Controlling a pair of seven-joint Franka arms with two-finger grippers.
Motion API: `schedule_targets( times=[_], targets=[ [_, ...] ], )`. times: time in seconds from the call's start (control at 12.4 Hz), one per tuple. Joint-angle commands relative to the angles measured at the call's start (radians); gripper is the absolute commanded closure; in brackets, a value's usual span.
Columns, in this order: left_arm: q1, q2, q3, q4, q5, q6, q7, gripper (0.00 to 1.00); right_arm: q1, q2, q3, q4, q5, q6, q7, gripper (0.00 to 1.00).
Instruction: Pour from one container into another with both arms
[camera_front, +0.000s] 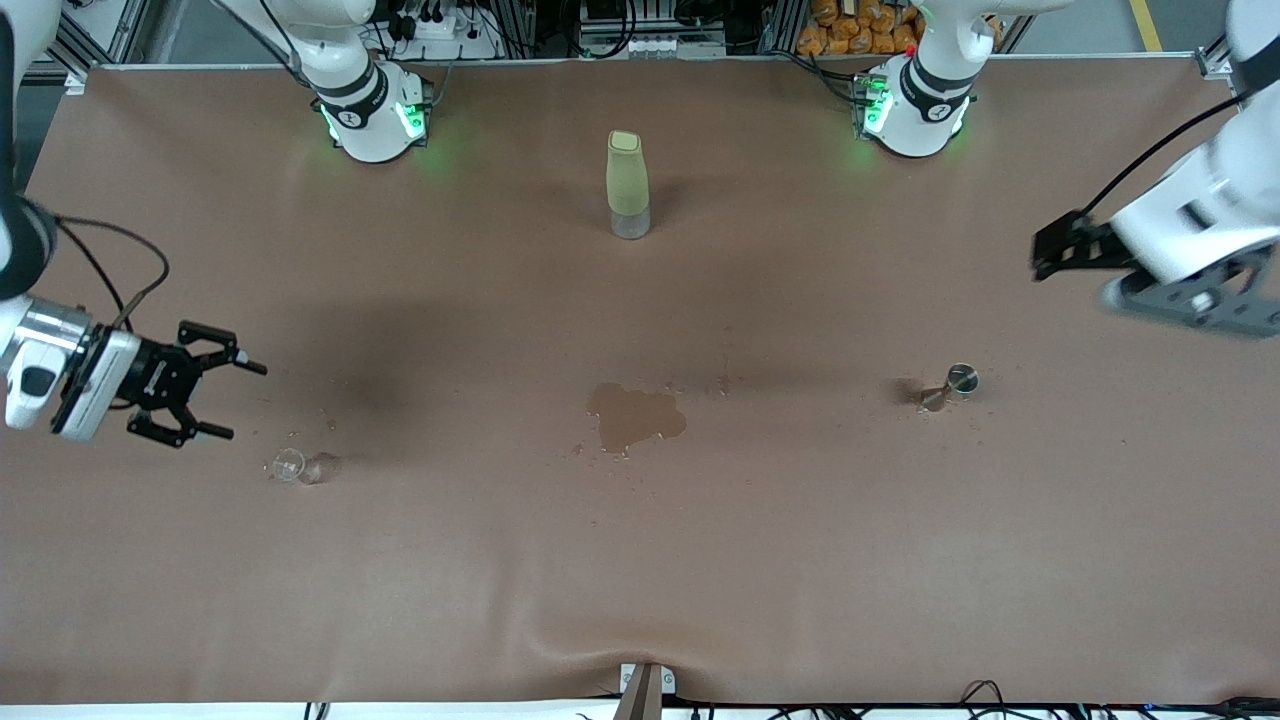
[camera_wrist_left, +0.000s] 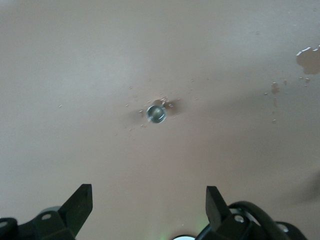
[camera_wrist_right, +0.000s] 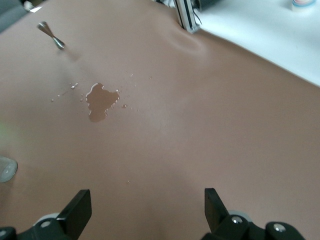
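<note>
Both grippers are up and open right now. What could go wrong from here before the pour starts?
The clear glass seems to stand upright near the right gripper; a grasp may tip it. The metal jigger is small under the left gripper, so the open fingers could knock it over. A wet puddle sits mid-table: anything set there may slip. The green bottle is tall and could topple if bumped.

Wet puddle (camera_wrist_right: 101, 101) and metal jigger (camera_wrist_right: 51, 36) on brown table (camera_wrist_right: 210, 115)
</note>
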Motion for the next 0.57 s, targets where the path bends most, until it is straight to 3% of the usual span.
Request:
schedule_targets(
  times=[0.0, 0.24, 0.48],
  targets=[
    [0.073, -0.078, -0.008, -0.082, -0.041, 0.018, 0.004, 0.0, 0.042, -0.152, -0.004, -0.099, -0.156, 0.035, 0.23, 0.0],
    [0.075, -0.121, 0.006, -0.105, -0.065, 0.035, -0.12, 0.0, 0.061, -0.211, -0.004, -0.098, -0.326, 0.025, 0.403, 0.0],
    [0.068, -0.133, 0.006, -0.105, -0.062, 0.037, -0.162, 0.0, 0.058, -0.24, -0.004, -0.096, -0.423, -0.001, 0.526, 0.0]
  ],
)
